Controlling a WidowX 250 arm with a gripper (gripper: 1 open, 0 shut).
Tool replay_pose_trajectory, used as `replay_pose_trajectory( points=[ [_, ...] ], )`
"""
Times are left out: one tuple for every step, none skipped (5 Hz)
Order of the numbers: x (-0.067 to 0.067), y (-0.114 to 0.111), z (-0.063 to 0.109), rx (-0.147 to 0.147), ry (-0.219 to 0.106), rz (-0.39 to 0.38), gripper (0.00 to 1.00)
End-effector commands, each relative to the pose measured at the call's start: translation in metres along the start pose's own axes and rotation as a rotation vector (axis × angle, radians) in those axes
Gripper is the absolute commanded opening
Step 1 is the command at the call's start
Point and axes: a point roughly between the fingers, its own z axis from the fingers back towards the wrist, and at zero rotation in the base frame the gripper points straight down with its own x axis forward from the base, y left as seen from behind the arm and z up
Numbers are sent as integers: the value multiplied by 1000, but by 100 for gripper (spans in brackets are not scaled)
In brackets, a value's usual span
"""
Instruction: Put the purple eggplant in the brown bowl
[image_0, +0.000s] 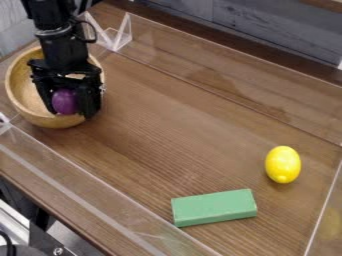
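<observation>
The brown bowl (24, 100) is a round wooden dish at the left edge of the table. Inside it, toward its right side, lies the purple eggplant (62, 101), glossy and partly screened by the gripper. My black gripper (64, 98) hangs straight down over the bowl with its fingers spread on either side of the eggplant. The jaws stand open and do not press on it.
A yellow lemon (282, 164) lies at the right of the wooden table. A green rectangular block (214, 207) rests near the front. Clear plastic walls (174, 50) ring the work area.
</observation>
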Motion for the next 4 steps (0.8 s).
replay_pose_trajectory(
  points=[
    [8,-1,22,22,-67,-3,100],
    [9,0,21,22,-66,5,0],
    [12,3,19,24,-67,16,0],
    [15,5,16,27,-68,26,0]
  ],
)
